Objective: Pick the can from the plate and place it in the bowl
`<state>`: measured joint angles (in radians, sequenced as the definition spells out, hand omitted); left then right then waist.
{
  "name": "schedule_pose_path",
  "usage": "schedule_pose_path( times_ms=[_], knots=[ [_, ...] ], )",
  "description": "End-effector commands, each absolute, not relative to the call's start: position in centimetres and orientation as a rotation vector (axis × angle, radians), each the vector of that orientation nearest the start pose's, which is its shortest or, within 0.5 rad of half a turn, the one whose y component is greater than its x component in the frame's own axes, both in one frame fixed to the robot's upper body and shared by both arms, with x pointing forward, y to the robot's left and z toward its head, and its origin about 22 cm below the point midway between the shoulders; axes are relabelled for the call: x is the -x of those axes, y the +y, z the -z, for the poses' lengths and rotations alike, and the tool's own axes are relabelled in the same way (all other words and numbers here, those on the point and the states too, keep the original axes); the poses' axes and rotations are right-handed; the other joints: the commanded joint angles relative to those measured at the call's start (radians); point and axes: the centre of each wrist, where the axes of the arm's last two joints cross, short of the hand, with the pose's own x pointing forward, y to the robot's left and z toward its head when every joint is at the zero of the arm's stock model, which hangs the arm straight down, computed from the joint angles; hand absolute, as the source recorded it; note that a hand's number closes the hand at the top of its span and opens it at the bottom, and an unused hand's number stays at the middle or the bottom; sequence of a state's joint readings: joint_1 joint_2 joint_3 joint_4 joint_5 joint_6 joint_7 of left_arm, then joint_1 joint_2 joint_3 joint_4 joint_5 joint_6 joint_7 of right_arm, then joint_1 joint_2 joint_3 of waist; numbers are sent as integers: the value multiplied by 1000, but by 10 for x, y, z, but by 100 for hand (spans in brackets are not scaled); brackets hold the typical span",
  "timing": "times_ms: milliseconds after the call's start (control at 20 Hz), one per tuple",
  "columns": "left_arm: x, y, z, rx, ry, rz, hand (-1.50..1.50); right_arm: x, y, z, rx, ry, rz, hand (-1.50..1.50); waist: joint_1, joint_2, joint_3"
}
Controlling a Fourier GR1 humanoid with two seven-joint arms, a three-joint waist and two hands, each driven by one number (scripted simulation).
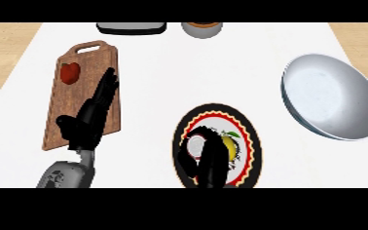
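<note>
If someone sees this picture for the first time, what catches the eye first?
Likely the patterned plate at lower centre, where the right hand curls around the can. Next, the big pale bowl at the right edge, then the cutting board under the open left hand.

No readable text, labels, brands, numbers or signs anywhere.

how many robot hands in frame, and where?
2. Left hand rests open over the cutting board, view's left. Right hand is over the plate at lower centre, fingers curled round the can.
</note>
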<state>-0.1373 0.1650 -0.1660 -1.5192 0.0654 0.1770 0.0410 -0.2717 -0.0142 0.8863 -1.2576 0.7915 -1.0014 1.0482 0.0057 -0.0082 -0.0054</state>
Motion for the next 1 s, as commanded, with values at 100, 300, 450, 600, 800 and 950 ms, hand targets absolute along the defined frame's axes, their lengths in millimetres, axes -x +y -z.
schedule_pose_path(
  times_ms=[100,300,450,600,800,950],
  knots=[
    [-261,215,-5,-36,-1575,111,0,-183,-20,32,645,-1284,-216,150,-3,8,5],
    [-273,209,-31,-55,-1592,128,0,-165,-54,4,458,-1431,-438,150,4,8,7],
    [-274,209,-30,-49,-1615,131,0,-162,-74,-22,361,-1577,-502,150,8,10,8],
    [-273,204,-28,-67,-1597,120,0,-164,-91,-54,308,-1736,-466,150,-2,8,7],
    [-279,214,-34,-58,-1588,92,0,-156,-114,-68,417,-1888,-467,150,-20,3,5],
    [-262,212,-24,-84,-1585,99,0,-161,-119,-106,516,-1927,-477,150,-21,-2,3]
  ],
)
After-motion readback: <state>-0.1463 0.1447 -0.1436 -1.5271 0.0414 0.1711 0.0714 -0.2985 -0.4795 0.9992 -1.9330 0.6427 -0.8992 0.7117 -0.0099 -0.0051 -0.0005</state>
